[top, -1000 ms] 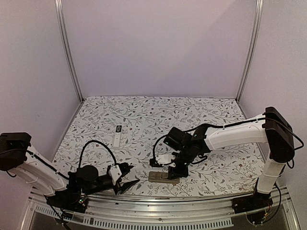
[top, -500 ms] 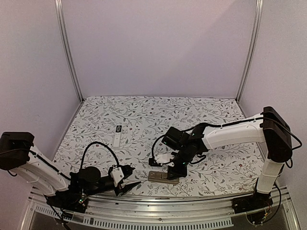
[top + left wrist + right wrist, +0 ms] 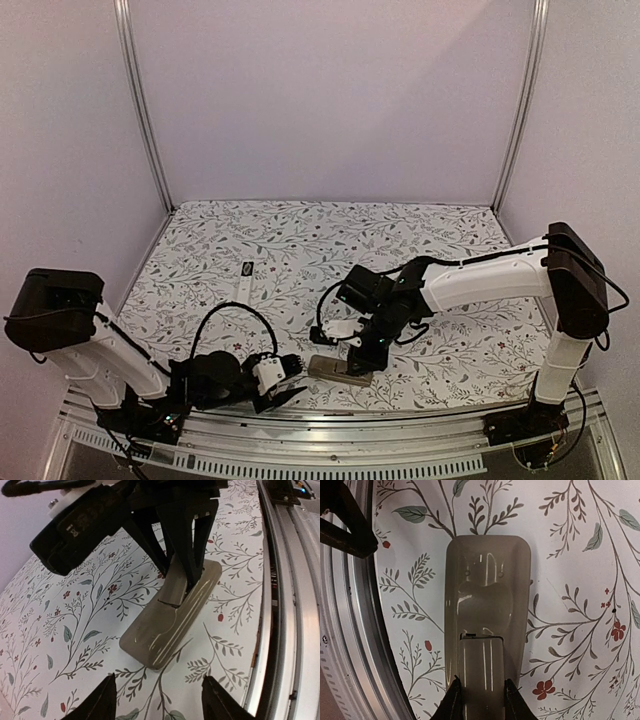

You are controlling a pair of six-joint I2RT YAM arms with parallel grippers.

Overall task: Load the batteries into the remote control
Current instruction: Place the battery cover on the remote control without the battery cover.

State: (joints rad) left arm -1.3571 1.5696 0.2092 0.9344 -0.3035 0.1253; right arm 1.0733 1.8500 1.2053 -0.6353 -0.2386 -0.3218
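Note:
A grey-brown remote (image 3: 335, 369) lies back-up near the front edge; it also shows in the left wrist view (image 3: 170, 617) and the right wrist view (image 3: 487, 590). My right gripper (image 3: 362, 360) points down onto its right end. Its jaws are closed narrowly on either side of the remote's battery cover (image 3: 481, 665). My left gripper (image 3: 290, 378) is open and empty just left of the remote, low over the cloth, with its fingertips (image 3: 97, 702) short of the remote's near end. A white remote (image 3: 245, 291) lies farther back on the left. I cannot make out any batteries.
The far end of the white remote is dark. The metal rail (image 3: 330, 420) of the table's front edge runs close to the grey-brown remote. Frame posts and lilac walls enclose the floral cloth.
My left gripper has moved right, toward the grey-brown remote, still open. My right gripper has stayed on the remote.

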